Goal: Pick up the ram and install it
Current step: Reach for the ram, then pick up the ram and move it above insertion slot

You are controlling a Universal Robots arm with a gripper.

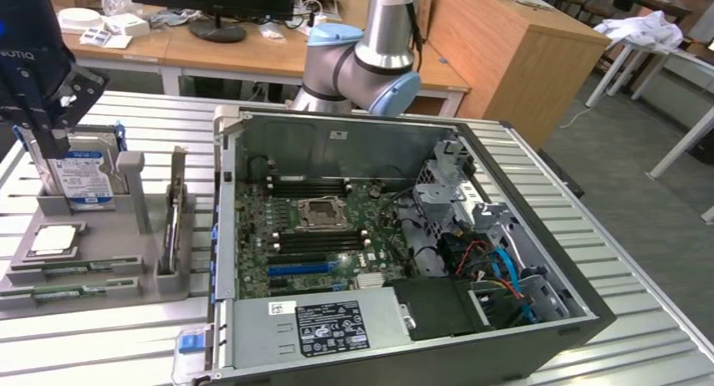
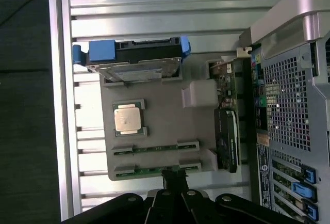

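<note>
**Shut and empty over the parts tray; ram standing in its slot**

My gripper (image 2: 174, 178) (image 1: 43, 139): black fingers pressed together, nothing seen between them. I hang above the grey plastic parts tray (image 2: 165, 121) (image 1: 112, 236), not touching it.

Nearest my fingertips in the wrist view is a long, thin green ram stick (image 2: 149, 171) (image 1: 56, 293). It stands on its long edge in the slot at the tray's outer edge. Just beside it and parallel stands a second ram stick (image 2: 154, 149) (image 1: 73, 270), the same green strip, in its own slot.

Next along the tray sits a square silver processor chip (image 2: 129, 118) (image 1: 53, 240), flat in a shallow recess.

At the tray's far end stands a large silver hard drive (image 2: 134, 61) (image 1: 89, 173) with a blue-white label and blue side brackets, upright on its edge. In the exterior view my fingers overlap it.

On the tray's side toward the case, a dark expansion card (image 2: 227, 136) (image 1: 173, 227) stands on edge.

To the exterior view's right of the tray is an open dark-grey computer case (image 1: 580, 302) (image 2: 289, 105), lying on its side on the ribbed silver metal table (image 1: 112, 344) (image 2: 154, 12). Inside it is a green motherboard (image 1: 369, 236), with black memory slots (image 1: 318, 185) either side of the processor socket (image 1: 321, 212).

Behind the case is my silver-and-blue arm (image 1: 369, 52). Beyond that are wooden desks (image 1: 491, 35).
</note>
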